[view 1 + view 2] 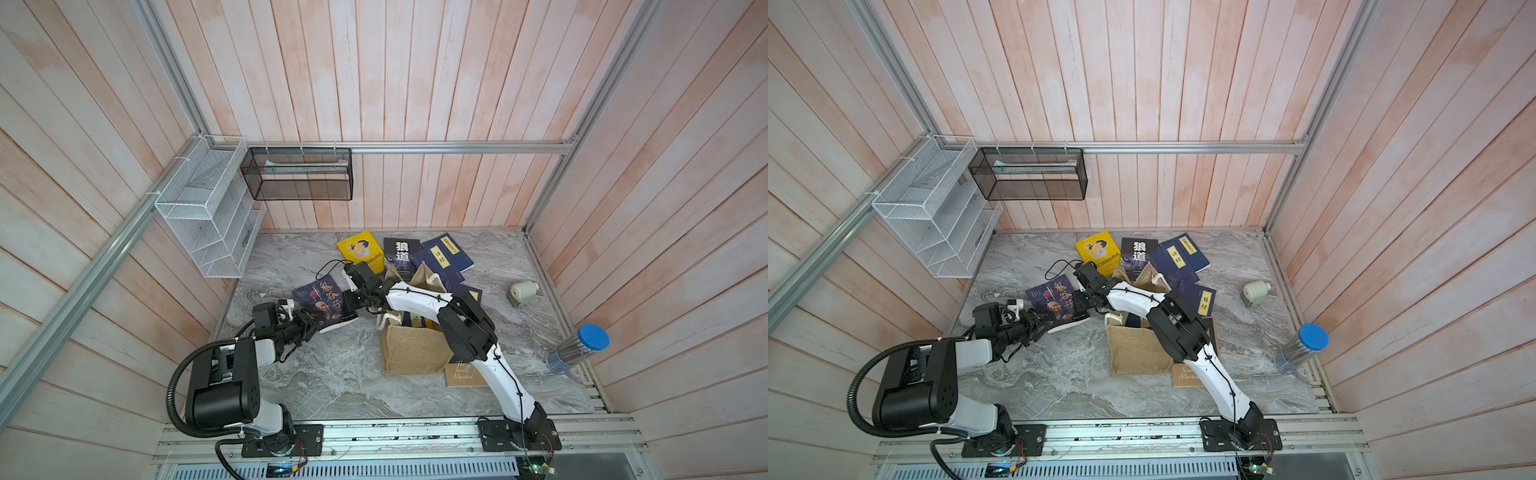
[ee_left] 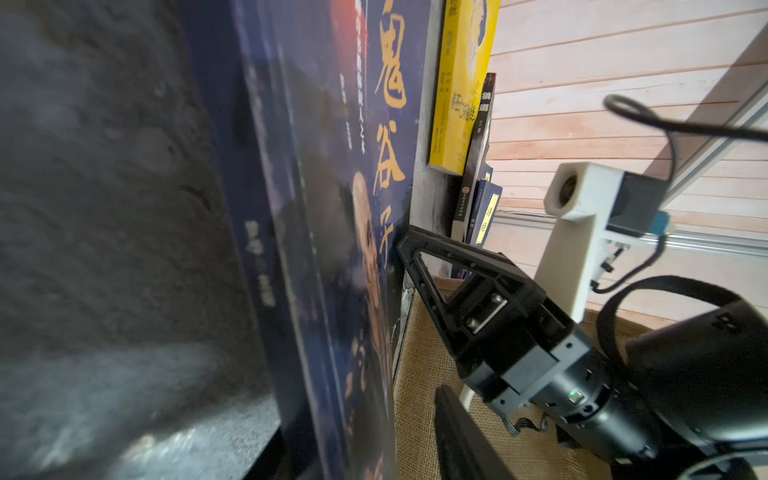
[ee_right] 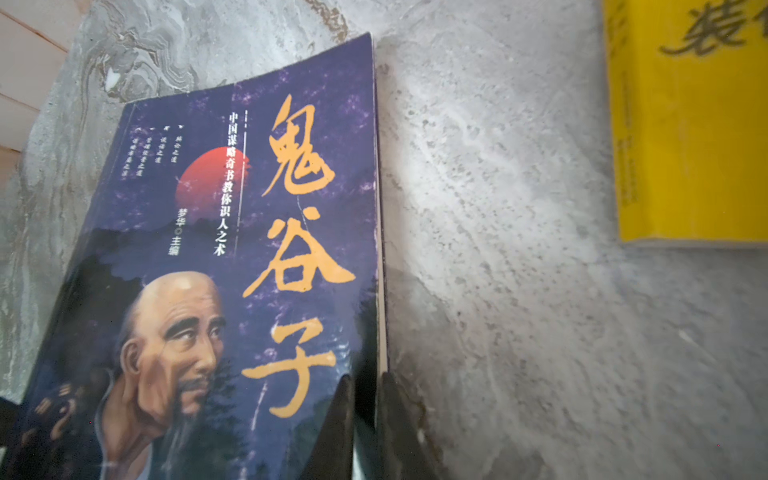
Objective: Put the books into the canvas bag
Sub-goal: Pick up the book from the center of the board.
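Closest to the lens in the right wrist view, a purple-navy book (image 3: pixel 232 249) with orange calligraphy and a bald, bearded man's portrait fills the left half of the frame. The right gripper (image 3: pixel 366 386) has its jaws pinched on the book's long page edge. In both top views this book sits slightly tilted on the grey marble counter (image 1: pixel 332 386), just beside the canvas bag (image 1: pixel 409 353) and not yet in it. The left gripper (image 1: pixel 311 327) is at the book's near corner with its jaws around that corner; they are not clamped yet. The bag stands upright with at least 1 navy book (image 1: pixel 417 321) inside, and the right forearm (image 1: pixel 419 297) crosses above its mouth. Several other books (image 1: pixel 401 253) lie behind the bag, and 1 tan book (image 1: pixel 461 372) lies against its near corner.

Likely risks: once the left jaws close, both holds are on thin edges, so the book could slip or its cover could fold under the weight. If the 2 arms move out of step, the book may twist free. A corner could also snag the soft rim or a white rope handle (image 1: pixel 388 318) and tip the bag.
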Available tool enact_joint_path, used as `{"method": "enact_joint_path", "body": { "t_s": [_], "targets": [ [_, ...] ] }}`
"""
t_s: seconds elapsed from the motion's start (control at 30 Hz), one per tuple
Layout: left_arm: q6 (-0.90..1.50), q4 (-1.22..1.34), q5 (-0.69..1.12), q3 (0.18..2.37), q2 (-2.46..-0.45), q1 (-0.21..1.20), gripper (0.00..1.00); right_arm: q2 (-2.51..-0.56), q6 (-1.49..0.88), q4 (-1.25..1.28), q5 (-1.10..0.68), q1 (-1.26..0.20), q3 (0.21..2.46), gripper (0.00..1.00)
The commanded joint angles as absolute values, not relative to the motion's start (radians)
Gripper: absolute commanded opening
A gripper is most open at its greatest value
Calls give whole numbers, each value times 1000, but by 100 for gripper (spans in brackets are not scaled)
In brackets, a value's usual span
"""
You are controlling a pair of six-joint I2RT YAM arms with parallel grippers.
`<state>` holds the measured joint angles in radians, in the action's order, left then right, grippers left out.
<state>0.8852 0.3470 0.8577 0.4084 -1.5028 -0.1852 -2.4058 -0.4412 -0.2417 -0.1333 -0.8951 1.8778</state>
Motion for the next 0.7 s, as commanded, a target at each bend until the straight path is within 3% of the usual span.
{"method": "enact_joint_path", "body": {
  "t_s": [0.0, 0.13, 0.3, 0.67],
  "targets": [
    [892, 402, 870, 426, -1513, -162, 46, -2430, -440, -362, -206, -939, 1832, 13],
    [887, 382, 861, 436, -1490, -160, 29, -2406, -426, -380, -180, -939, 1838, 14],
    [809, 228, 820, 479, -1383, -161, 8, -2343, -375, -457, -93, -940, 1938, 24],
    [570, -261, 691, 647, -1014, -186, 1, -2181, -258, -548, 101, -1049, 2173, 38]
  ]
}}
